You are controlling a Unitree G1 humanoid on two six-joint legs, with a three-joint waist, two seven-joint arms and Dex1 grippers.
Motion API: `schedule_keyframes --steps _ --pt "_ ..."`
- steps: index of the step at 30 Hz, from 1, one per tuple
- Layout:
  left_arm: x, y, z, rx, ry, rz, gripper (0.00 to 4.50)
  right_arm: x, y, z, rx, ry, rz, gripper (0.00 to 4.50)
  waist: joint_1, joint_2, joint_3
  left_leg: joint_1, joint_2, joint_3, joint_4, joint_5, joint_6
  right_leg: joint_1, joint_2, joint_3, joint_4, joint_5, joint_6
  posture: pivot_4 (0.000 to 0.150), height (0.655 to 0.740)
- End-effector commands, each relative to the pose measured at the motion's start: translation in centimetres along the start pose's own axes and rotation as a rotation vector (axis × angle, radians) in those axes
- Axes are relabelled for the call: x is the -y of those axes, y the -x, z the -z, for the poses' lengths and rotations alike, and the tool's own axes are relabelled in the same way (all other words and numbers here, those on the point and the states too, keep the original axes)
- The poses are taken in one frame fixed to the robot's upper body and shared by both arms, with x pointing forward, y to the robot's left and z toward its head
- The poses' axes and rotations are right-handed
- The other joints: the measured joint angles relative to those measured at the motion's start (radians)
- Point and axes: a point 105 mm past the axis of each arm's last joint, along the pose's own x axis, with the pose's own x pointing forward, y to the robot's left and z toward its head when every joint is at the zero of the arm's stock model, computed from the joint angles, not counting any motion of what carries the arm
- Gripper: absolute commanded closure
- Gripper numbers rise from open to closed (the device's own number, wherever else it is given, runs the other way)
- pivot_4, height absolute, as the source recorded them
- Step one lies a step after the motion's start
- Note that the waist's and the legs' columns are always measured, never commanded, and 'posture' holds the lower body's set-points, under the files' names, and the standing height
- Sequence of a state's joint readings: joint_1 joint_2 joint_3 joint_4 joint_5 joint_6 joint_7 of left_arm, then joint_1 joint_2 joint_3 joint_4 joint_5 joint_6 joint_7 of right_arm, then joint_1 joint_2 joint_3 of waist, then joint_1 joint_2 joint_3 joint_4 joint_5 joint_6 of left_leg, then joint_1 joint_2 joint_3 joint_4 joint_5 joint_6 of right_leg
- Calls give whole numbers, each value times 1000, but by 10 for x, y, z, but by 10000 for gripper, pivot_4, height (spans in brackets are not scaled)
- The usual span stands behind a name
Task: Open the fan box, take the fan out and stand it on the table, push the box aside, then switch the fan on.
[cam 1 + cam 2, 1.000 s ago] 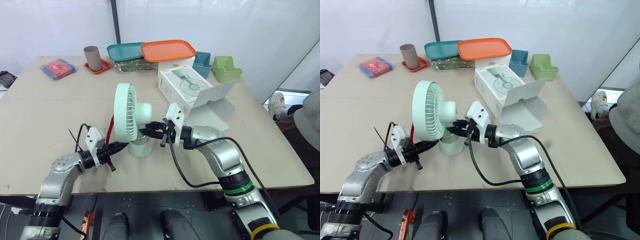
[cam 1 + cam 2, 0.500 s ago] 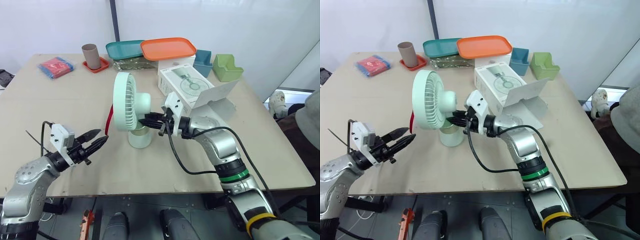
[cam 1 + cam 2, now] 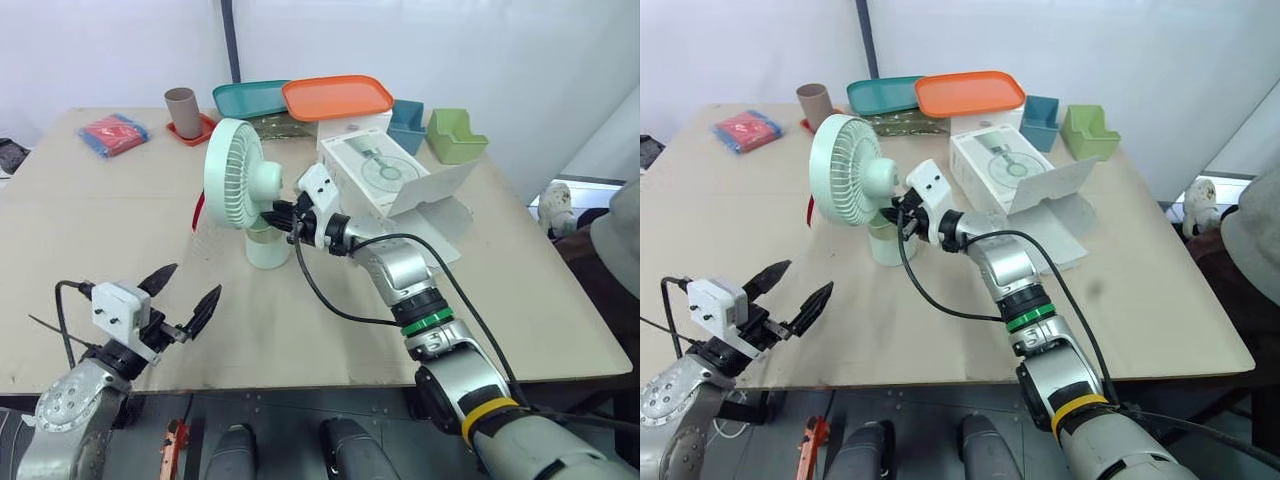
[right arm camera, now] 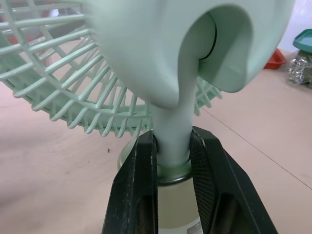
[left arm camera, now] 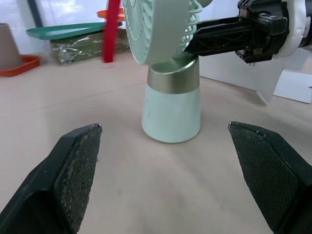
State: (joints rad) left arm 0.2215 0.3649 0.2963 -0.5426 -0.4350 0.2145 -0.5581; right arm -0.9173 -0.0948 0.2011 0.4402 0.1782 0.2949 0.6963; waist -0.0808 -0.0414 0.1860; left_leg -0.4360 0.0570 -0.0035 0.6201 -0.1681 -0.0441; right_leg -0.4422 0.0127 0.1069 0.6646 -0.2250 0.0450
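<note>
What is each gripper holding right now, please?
Left gripper: open, holding nothing.
Right gripper: closed on the neck of the fan.

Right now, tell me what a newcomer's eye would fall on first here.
The mint-green fan stands upright in the middle of the table, the right gripper shut on its neck. Just beyond it, to the right, lies the white fan box, flap open. Near the table's front edge, the left gripper hangs wide open.
</note>
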Motion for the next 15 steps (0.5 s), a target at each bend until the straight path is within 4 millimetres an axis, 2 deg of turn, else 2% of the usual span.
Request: schedule_keyframes --steps 1,6,8,10,13,15 --pt "-7 1 -13 68 -131 -154 773 14 -9 -17 45 62 78 41061 2 0 0 0 0 0 0 0 0 0 0 0 0 0 0 1500 7400" --pt "9 -4 -5 59 -91 -87 773 12 -16 -14 45 56 66 41061 0 0 0 2 0 0 1 0 1 1 1 0 0 1 -3 1500 7400" --pt "12 -5 -5 64 -81 -73 0 11 -19 -13 39 65 63 30994 -3 0 0 3 0 0 1 1 1 2 1 0 0 1 -3 1500 7400" --pt "14 -6 -3 56 -80 -55 0 9 -19 -13 40 61 49 23709 -7 0 0 4 0 0 1 1 1 2 1 0 0 3 -4 1500 7400" --pt "15 -7 1 44 -85 -43 0 9 -17 -16 52 59 40 10004 -7 0 0 5 0 0 1 1 2 2 1 0 0 3 -5 1500 7400" --pt "18 -8 3 41 -82 -30 0 10 -13 -21 62 58 33 5487 -8 0 0 5 0 0 1 1 2 2 1 0 0 3 -5 1500 7400"
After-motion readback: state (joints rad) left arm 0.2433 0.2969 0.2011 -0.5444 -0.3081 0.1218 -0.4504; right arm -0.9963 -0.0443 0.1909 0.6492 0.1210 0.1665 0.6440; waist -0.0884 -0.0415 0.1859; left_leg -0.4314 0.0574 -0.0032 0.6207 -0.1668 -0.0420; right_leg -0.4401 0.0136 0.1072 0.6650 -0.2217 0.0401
